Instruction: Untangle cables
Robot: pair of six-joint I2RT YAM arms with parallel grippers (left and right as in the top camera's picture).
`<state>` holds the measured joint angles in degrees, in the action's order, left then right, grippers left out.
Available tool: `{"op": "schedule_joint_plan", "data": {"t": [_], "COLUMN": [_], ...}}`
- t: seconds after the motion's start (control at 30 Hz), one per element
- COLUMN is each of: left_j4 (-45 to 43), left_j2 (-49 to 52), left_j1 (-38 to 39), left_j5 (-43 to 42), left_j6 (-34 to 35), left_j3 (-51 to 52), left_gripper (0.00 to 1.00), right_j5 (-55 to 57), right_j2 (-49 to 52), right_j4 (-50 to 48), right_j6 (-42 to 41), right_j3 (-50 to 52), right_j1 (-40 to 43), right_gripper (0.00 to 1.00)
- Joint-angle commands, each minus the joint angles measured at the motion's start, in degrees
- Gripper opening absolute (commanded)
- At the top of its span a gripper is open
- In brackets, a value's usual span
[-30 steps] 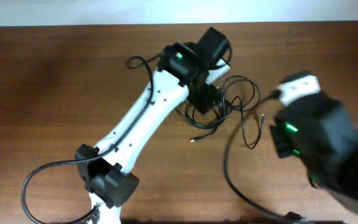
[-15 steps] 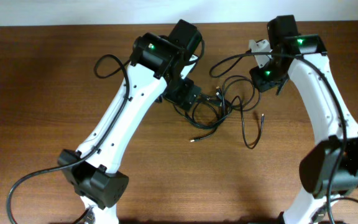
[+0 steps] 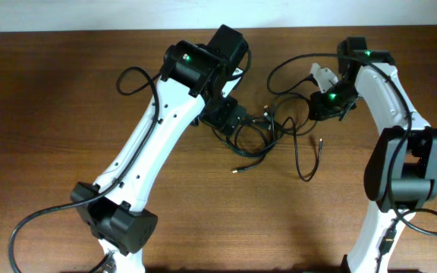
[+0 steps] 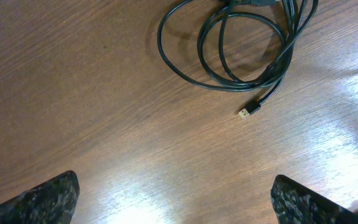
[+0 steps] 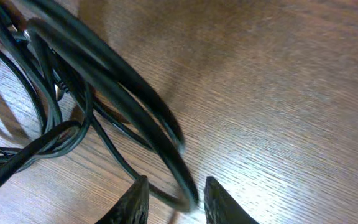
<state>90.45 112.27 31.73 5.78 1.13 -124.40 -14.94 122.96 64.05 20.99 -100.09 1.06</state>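
Left gripper (image 4: 173, 199) hangs wide open above bare table (image 4: 104, 124), the cables (image 4: 241, 50) lying ahead of its fingertips, untouched. Right gripper (image 5: 174, 202) is narrowly parted, fingertips either side of a cable strand at the tangle's right edge.

2 robot arms (image 3: 158, 144), 1 tangle of cables (image 3: 275, 129), 1 table (image 3: 44, 114)

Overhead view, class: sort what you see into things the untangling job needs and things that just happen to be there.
Job:
cables
left gripper
right gripper

Merely there:
table
arm supply cable
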Motion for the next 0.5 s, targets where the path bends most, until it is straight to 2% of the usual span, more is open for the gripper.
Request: {"op": "schedule_joint_plan", "data": {"t": [0.0,0.03,0.07,0.1,0.23,0.3,0.33,0.37,0.47], "left_j4": [0.3,0.3,0.3,0.3,0.3,0.3,0.3,0.3,-1.2], "left_j2": [-1.5,-1.5,-1.5,-1.5,-1.5,-1.5,-1.5,-1.5,-1.5], "left_j1": [0.2,0.2,0.2,0.2,0.2,0.2,0.2,0.2,0.2], "left_j5": [-1.4,-1.8,-1.8,-1.8,-1.8,-1.8,-2.0,-2.6,-15.5], "left_j6": [-0.7,-0.7,-0.7,-0.7,-0.7,-0.7,-0.8,-0.9,-10.5], "left_j3": [-0.6,-0.6,-0.6,-0.6,-0.6,-0.6,-0.6,-0.6,-0.6], "left_gripper": [0.99,0.99,0.99,0.99,0.99,0.99,0.99,0.99,0.98], "right_j5": [-4.4,-4.4,-4.4,-4.5,-6.1,-9.1,-11.0,-14.2,-19.1], "right_j2": [0.4,0.4,0.4,0.3,-0.6,-0.6,-1.4,-3.1,-10.5], "right_j4": [-3.5,-4.3,-3.6,-2.6,17.0,30.3,33.3,33.3,33.0], "right_j6": [0.0,0.0,0.0,-0.1,-2.0,-2.0,-7.0,-7.6,-8.6], "right_j3": [5.7,7.5,7.9,7.5,-15.2,-37.0,-50.2,-56.5,-66.0], "right_j1": [-1.6,-2.1,-2.6,-2.7,-2.6,-2.6,-2.7,-3.0,-6.9], "right_gripper": [0.26,0.24,0.06,0.04,0.04,0.04,0.04,0.04,0.04]}}
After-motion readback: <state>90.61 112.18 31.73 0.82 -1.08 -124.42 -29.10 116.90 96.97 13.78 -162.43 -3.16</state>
